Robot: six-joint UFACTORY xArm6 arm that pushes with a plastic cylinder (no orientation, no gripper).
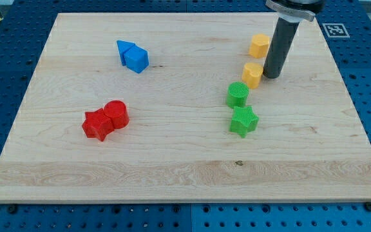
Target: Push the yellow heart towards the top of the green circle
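Observation:
The yellow heart (252,74) lies on the wooden board right of centre, just above and to the right of the green circle (237,95), almost touching it. My tip (272,76) stands on the board right beside the heart's right side. A second yellow block (259,46), roughly hexagonal, lies above the heart, to the left of the rod.
A green star (243,120) sits just below the green circle. Two blue blocks (133,56) touch each other at upper left. A red circle (116,114) and a red star (96,124) touch at lower left. The board's right edge (356,116) borders a blue perforated table.

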